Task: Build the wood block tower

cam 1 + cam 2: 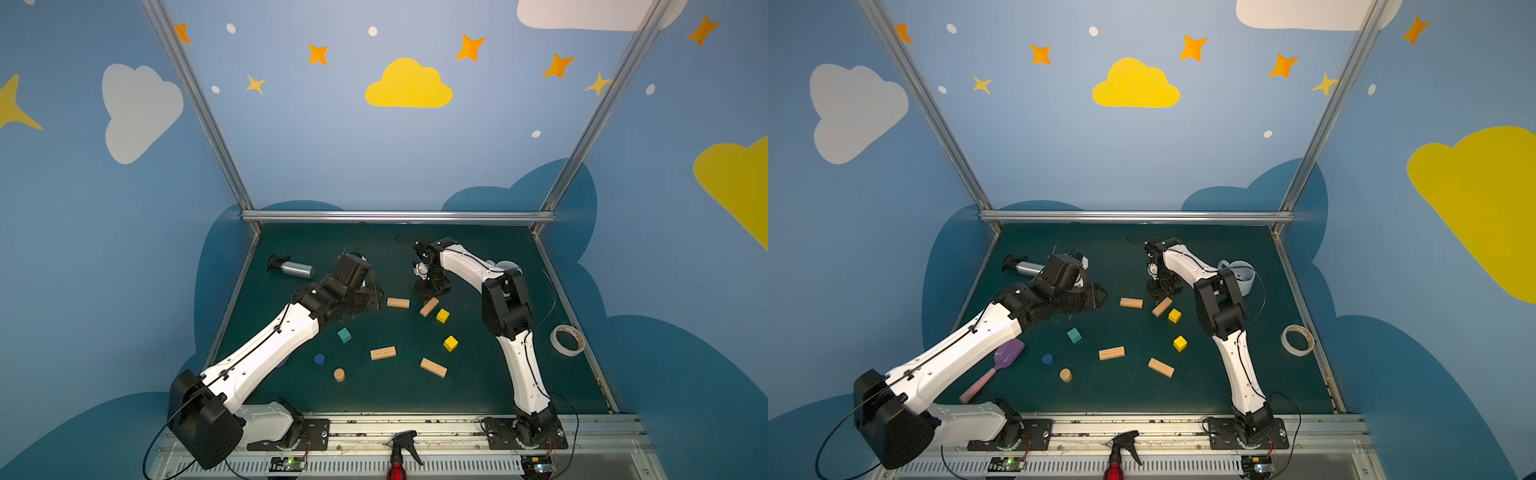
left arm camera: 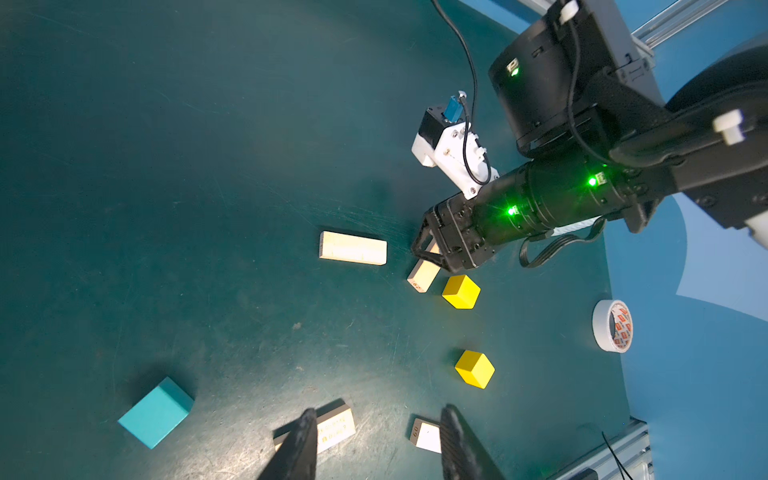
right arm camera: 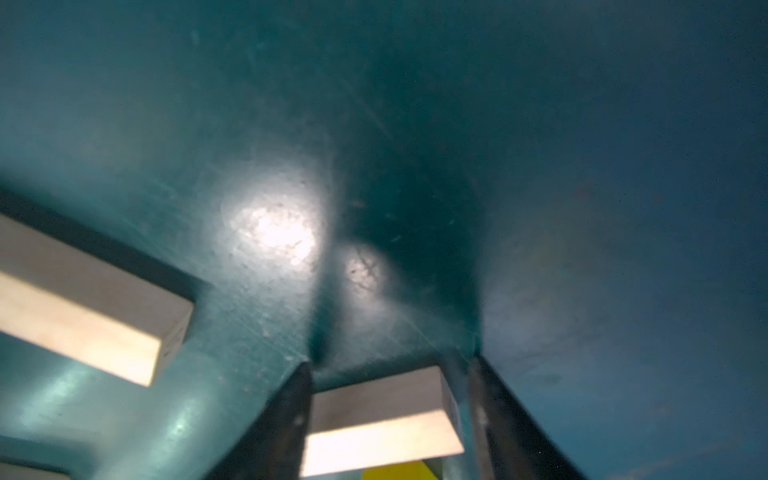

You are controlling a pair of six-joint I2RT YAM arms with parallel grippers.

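Red spray bottle [image 1: 398, 462] fronts green tabletop [image 1: 395, 399] — wood blocks [image 1: 382, 353], blue walls [image 1: 332, 158].

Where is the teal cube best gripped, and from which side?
Grip the teal cube on two opposite side faces, coming down from above. It sits flat on the table with free space all round. Its faces lie askew to the table's edges, so the grip should probably be turned to meet them squarely.

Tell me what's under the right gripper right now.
Under the right gripper a tan plank lies on the mat between its open jaws, a yellow cube close beside it. In both top views the gripper covers the plank's far end; whether a jaw touches the wood is unclear.
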